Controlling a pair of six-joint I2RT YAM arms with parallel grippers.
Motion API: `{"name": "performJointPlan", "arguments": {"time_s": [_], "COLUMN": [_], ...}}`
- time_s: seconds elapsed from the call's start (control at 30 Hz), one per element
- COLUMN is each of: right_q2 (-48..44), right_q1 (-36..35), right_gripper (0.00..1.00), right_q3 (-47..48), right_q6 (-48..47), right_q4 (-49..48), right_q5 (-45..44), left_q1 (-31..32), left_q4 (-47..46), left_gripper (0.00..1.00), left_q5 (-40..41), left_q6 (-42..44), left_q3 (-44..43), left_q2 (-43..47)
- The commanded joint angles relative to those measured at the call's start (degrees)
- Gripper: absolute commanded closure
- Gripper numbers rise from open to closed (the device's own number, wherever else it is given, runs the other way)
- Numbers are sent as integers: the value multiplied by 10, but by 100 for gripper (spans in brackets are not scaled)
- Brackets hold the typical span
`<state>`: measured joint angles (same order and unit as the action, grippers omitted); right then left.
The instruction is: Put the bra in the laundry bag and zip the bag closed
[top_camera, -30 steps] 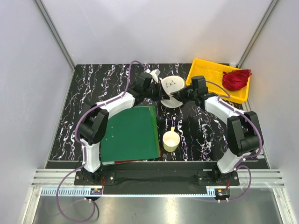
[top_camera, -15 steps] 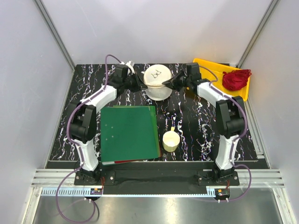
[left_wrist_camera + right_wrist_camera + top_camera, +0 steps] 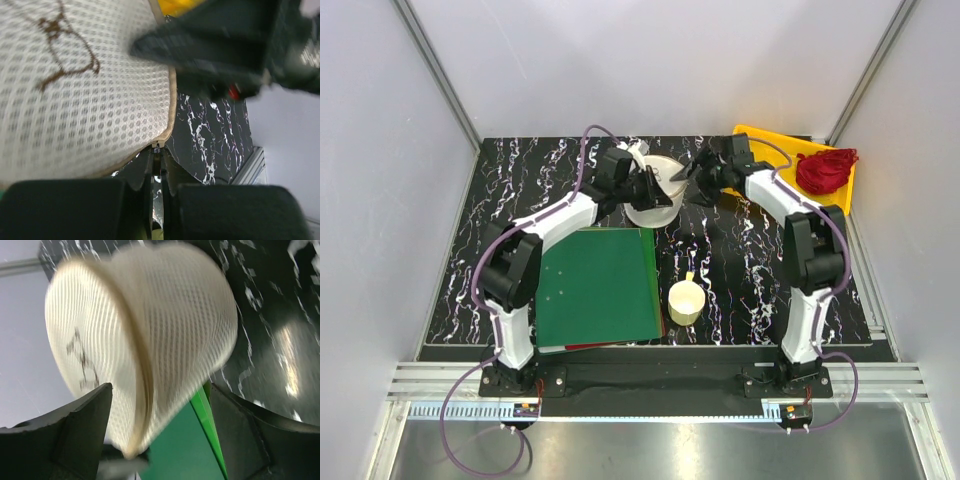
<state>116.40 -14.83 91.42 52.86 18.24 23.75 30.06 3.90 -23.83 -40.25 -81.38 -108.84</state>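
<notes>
The laundry bag (image 3: 655, 205), a round cream-white mesh drum with a small dark mark, hangs tilted over the far middle of the table. My left gripper (image 3: 658, 184) is shut on its rim by the zipper. In the left wrist view the mesh face of the laundry bag (image 3: 75, 90) fills the upper left, with the left gripper (image 3: 157, 156) pinching the rim's seam. My right gripper (image 3: 693, 178) stands open just right of the bag. The right wrist view shows the laundry bag (image 3: 160, 330) ahead of the right gripper (image 3: 160, 388), its fingers wide and apart from the mesh. The bra is hidden.
A yellow tray (image 3: 770, 160) at the far right holds a red garment (image 3: 825, 168). A green folder (image 3: 595, 285) lies left of centre, partly under the bag. A cream cup (image 3: 685, 302) with a handle stands near the middle front.
The right gripper has let go of the bag and opened. The left arm still holds the bag, and it now hangs from the left gripper alone.
</notes>
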Motion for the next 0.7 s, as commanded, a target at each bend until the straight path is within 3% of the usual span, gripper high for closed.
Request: {"name": "performJointPlan", "arguments": {"time_s": [0.0, 0.17, 0.57, 0.67], "right_q2": [-100, -113, -76, -65], "right_q1": [2, 0, -9, -9], "right_gripper": [14, 25, 64, 68], "right_q3": [-57, -86, -84, -75], "right_q6": [-19, 25, 87, 92], "right_q4": [8, -25, -76, -80], "right_q5": [-32, -18, 16, 29], "left_q1": [-6, -1, 4, 4], "left_q4": [-50, -57, -56, -56], "left_gripper": [100, 100, 100, 100], "left_q5": [-13, -12, -17, -18], "left_q6": [-17, -20, -21, -21], "left_q3": [-28, -24, -36, -37], "left_q2": [-17, -20, -23, -25]}}
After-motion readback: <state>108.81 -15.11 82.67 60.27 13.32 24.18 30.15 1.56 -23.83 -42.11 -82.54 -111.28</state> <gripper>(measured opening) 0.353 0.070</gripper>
